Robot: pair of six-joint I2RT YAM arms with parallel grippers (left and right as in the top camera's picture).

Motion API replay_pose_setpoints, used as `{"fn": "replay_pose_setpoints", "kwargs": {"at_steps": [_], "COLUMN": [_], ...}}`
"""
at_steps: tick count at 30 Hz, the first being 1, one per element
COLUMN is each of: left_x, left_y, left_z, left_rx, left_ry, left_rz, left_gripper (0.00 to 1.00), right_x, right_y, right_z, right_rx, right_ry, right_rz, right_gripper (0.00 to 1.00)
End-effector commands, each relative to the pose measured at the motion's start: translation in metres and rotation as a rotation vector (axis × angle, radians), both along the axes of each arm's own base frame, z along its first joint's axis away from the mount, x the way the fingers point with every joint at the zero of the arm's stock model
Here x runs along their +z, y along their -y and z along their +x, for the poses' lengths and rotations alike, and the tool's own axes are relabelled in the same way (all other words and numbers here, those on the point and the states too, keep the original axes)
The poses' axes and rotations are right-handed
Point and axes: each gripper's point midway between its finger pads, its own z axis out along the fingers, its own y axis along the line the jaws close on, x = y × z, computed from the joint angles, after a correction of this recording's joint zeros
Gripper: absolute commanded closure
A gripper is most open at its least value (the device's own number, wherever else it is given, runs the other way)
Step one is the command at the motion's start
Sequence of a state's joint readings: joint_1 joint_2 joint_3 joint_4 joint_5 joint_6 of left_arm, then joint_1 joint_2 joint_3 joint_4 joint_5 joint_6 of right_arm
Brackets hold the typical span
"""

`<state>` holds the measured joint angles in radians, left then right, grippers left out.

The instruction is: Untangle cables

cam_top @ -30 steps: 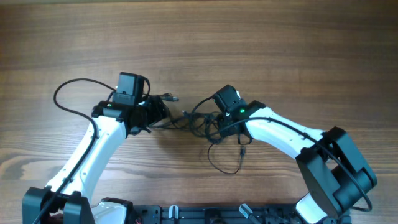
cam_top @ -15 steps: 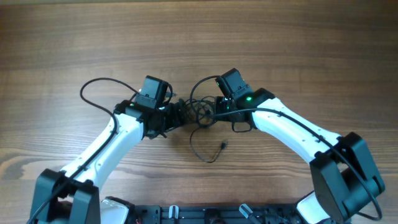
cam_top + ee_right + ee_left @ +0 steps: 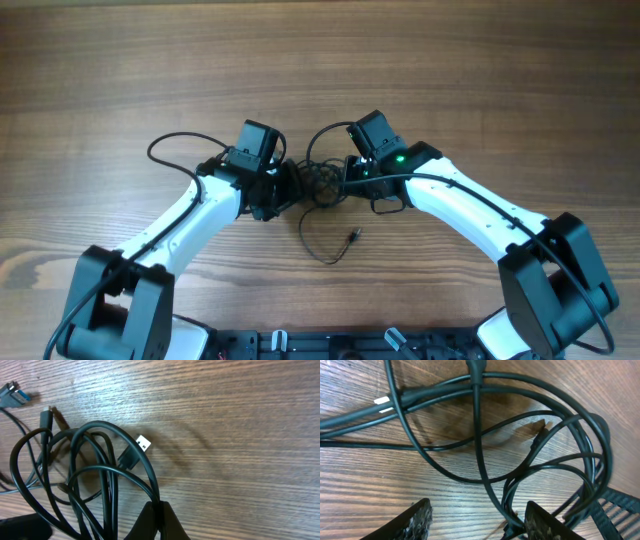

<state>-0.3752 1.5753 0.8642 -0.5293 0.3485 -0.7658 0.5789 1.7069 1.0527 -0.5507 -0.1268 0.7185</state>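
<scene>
cables (image 3: 322, 183) on table (image 3: 320, 60) | between left arm (image 3: 190, 215) and right arm (image 3: 460, 210) | mid-table

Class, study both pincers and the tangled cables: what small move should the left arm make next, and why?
Probably close the left pincer on the cables it straddles. Its jaws stand open with strands between them, while the right pincer is shut on the same tangle, so a second grip would let the arms pull apart.

no legible text, no brand marks or labels, no numbers or signs anywhere in view
</scene>
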Motion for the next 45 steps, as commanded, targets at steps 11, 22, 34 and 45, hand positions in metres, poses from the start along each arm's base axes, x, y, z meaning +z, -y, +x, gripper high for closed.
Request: {"fn": "replay_pose_setpoints", "kwargs": {"at_steps": [11, 22, 34, 45], "left_x": [-0.011, -0.038, -0.047, -0.047], "left_y": [0.023, -0.001, -0.064, -0.059], "left_z": [0.004, 0.005, -0.002, -0.003], "left_rx": [-0.058, -0.034, 0.06, 0.076], "left_ry": [0.033, 0.038, -0.022, -0.061], "left_rz": [0.001, 0.204, 0.438, 0.349], "left_gripper": [0.36, 0.29, 0.27, 0.28], "right_x": [0.013, 0.013, -0.004, 0.008], "right_y": [-0.009, -0.009, 0.1, 0.048], "right_z": [0.002, -0.001, 0.008, -0.014], "right_rx": [-0.026, -0.022, -0.239, 0.102], "right_ry": [-0.004, -0.019, -0.077, -0.166], "right_rz": [0.06, 0.063, -0.227, 0.103], "right_gripper": [0.96, 0.96, 0.96, 0.89]}}
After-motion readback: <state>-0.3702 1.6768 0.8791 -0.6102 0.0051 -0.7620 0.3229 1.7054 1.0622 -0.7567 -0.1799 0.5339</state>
